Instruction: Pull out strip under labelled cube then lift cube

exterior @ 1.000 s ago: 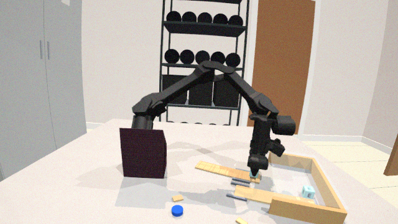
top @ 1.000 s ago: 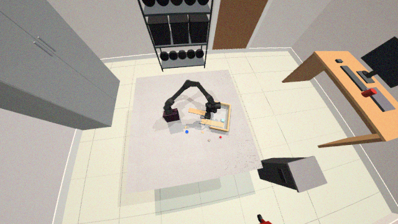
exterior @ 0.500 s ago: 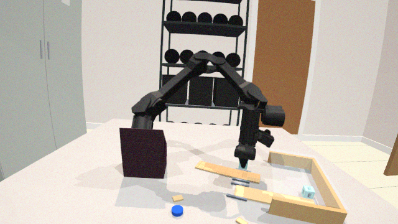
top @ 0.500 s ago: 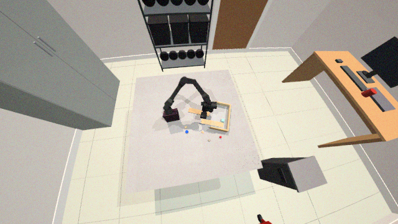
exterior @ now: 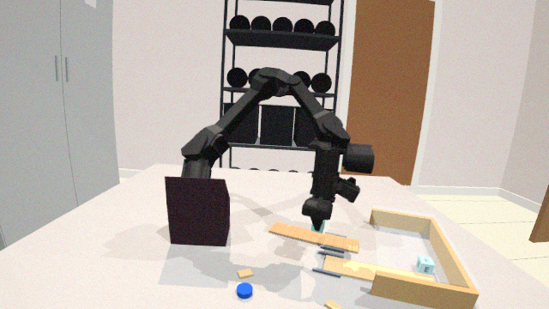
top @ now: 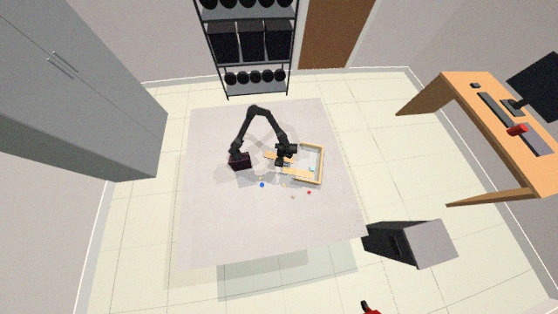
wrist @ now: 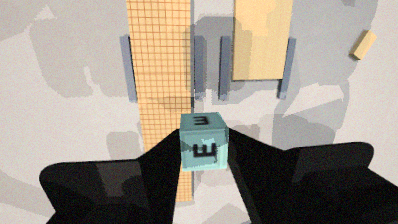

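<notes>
My gripper (top: pixel 279 165) (exterior: pixel 318 227) (wrist: pixel 201 133) points down and is shut on a pale cyan cube marked E (exterior: pixel 315 225) (wrist: pixel 204 150), held between the fingertips above the table. The gridded orange strip (top: pixel 271 155) (exterior: pixel 296 233) (wrist: pixel 160 50) lies between dark rails, outside the wooden frame and partly under the cube in the wrist view. A plain yellow strip (top: pixel 296 173) (exterior: pixel 349 267) (wrist: pixel 262 40) beside it reaches into the frame. A second cyan cube (top: pixel 312 168) (exterior: pixel 425 265), also marked E, sits near that strip's far end.
The three-sided wooden frame (top: pixel 322 163) (exterior: pixel 450 254) stands right of the gripper. Low dark rails (exterior: pixel 327 272) (wrist: pixel 224 67) flank the strips. A blue disc (top: pixel 261 185) (exterior: pixel 244 290), a red piece (top: pixel 309 192) and small wooden blocks (exterior: pixel 245 273) (wrist: pixel 363 45) lie on the near side.
</notes>
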Available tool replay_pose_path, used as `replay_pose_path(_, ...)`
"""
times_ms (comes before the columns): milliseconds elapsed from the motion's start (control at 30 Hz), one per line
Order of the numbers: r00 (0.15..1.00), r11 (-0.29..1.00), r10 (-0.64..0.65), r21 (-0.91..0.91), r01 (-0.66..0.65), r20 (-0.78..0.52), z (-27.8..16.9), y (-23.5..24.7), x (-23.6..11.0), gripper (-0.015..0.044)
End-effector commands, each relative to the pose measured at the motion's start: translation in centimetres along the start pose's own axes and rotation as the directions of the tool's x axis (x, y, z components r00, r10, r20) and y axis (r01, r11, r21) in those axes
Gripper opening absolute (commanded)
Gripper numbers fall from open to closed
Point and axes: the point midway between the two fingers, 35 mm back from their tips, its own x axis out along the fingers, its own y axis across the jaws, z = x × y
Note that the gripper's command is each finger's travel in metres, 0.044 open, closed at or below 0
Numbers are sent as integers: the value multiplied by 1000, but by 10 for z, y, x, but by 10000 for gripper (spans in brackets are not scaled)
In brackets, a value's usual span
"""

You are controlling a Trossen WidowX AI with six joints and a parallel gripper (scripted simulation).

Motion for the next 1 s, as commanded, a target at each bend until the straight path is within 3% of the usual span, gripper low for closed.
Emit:
replay_pose_path(0, 1000, 1000, -3, -6, 3, 1, -13, -5, 0, 0)
replay_pose_path(267, 1000, 1000, -5, -6, 5, 2, -13, -5, -35, 0)
replay_pose_path(967, 1000, 1000, -5, -6, 5, 2, -13, -5, -36, 0)
